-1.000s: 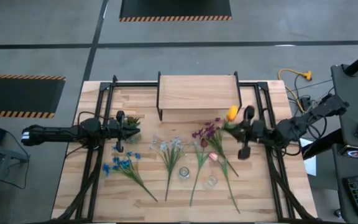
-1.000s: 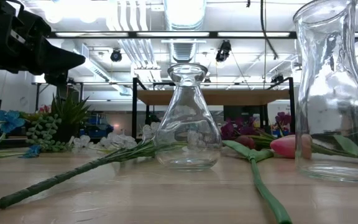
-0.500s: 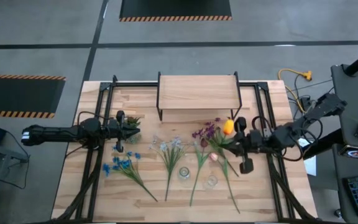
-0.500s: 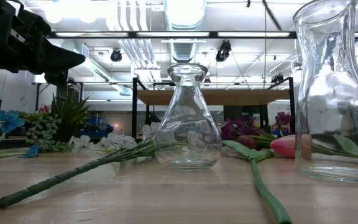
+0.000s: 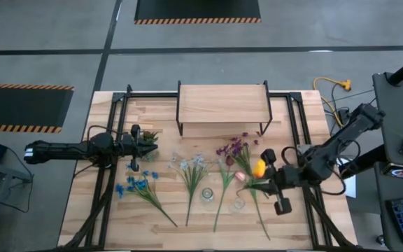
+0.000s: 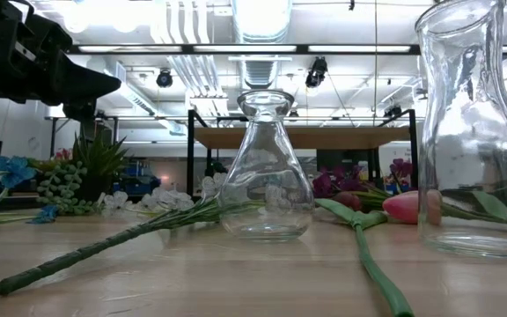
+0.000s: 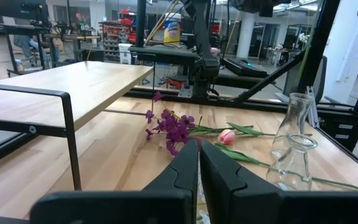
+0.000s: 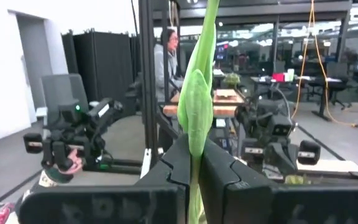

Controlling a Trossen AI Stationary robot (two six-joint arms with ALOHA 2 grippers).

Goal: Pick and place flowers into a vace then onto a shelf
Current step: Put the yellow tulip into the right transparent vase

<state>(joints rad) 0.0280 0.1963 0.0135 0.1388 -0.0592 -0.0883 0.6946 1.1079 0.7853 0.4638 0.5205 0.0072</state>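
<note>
The right tool (image 5: 268, 176) is clamped shut on the yellow flower (image 5: 259, 168), its fingers (image 8: 219, 165) pinching the green stalk, which runs straight up between them in the right wrist view. From above, the bloom rides clear of the tabletop (image 5: 306, 224), toward its right side and about midway between the back and front edges. The narrower vase (image 5: 238, 205) stands just beside the bloom, on the front-edge side and a little toward the left edge; the rounder vase (image 5: 207, 197) stands farther left. The coming move, I judge, turns on getting the stalk's long axis upright with its cut end over that nearer vase mouth. The right arm is far nearer. The left tool (image 7: 194, 163) is closed and empty, waiting near the left edge by the potted plant (image 5: 147, 137). The shelf (image 5: 222, 103) sits at the back edge.
</note>
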